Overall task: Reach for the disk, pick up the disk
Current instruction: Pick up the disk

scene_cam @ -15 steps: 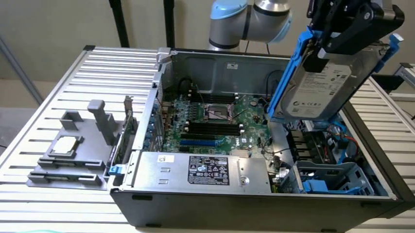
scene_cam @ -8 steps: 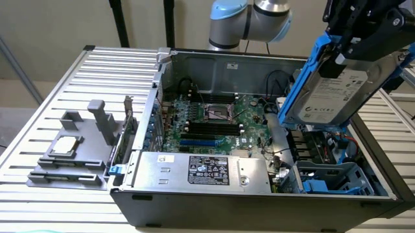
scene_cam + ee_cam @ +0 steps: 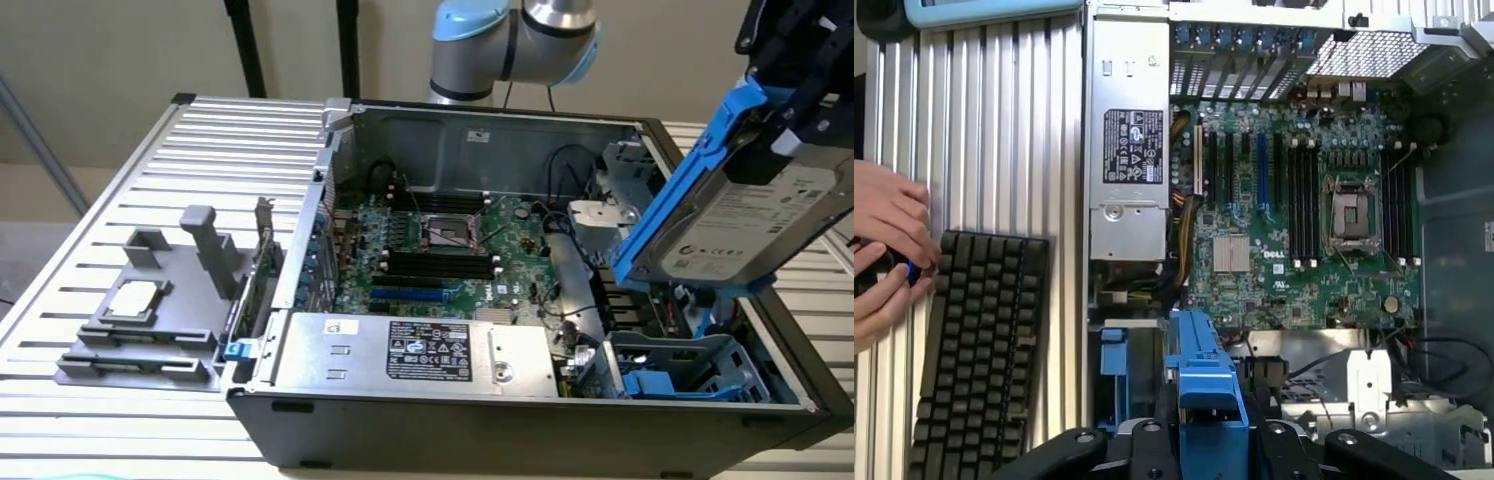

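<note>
My gripper (image 3: pixel 801 110) is closed on the disk (image 3: pixel 747 225), which hangs tilted under it, long axis steep, above the computer case (image 3: pixel 534 420).

Silver arm (image 3: pixel 554 20) with pale blue joint caps; black hand (image 3: pixel 1209 445) with screws.

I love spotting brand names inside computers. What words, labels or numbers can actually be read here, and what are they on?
"DELL": white print on the motherboard.
Disk label: printed lines and round marks, too small to read.
Power supply black sticker: logos and small print, unreadable.
Small white sticker on the power supply top in the exterior view: blurred.
Keyboard: no legible key letters.
</note>
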Controlling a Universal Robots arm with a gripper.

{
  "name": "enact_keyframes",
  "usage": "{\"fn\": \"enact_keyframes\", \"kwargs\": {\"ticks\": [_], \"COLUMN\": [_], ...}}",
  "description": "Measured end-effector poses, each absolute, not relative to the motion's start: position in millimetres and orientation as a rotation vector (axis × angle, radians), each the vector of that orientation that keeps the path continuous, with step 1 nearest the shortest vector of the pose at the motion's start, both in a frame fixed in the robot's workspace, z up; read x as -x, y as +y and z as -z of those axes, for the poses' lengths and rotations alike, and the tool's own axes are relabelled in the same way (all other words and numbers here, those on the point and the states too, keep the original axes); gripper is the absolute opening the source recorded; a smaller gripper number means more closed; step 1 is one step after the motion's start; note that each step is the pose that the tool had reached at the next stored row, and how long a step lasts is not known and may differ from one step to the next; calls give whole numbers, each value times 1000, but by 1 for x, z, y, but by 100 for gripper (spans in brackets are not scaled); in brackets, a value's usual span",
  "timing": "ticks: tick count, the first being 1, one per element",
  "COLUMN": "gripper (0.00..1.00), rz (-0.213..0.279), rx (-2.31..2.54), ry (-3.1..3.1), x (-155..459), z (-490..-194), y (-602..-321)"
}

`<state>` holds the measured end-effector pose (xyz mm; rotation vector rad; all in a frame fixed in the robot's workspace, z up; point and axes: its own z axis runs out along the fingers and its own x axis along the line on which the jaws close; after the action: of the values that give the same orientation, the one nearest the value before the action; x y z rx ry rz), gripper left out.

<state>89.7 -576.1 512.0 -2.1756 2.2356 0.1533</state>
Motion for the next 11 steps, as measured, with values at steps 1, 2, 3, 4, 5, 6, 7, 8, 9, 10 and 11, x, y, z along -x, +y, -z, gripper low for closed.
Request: {"fn": "enact_keyframes", "kwargs": {"ticks": [1,2,3,4,5,6,7,8,9,10,11], "gripper": [33,33,33,33,33,33,33,33,33,33,33], "rz": [-153,-153,-153,-153,-153,-153,-153,-152,-150,-147,-144], "rx": [2176,2176,2176,2176,2176,2176,2176,2176,2178,2179,2180], "ry": [2236,2236,2236,2236,2236,2235,2235,2233,2231,2228,2225], "x": [-91,-92,-93,-94,-95,-96,-96,-97,-98,-99,-100], "z": [-512,-512,-511,-511,-509,-508,-507,-506,-504,-504,-503], "y": [-580,-584,-588,-592,-595,-598,-600,-600,-601,-601,-601]}}
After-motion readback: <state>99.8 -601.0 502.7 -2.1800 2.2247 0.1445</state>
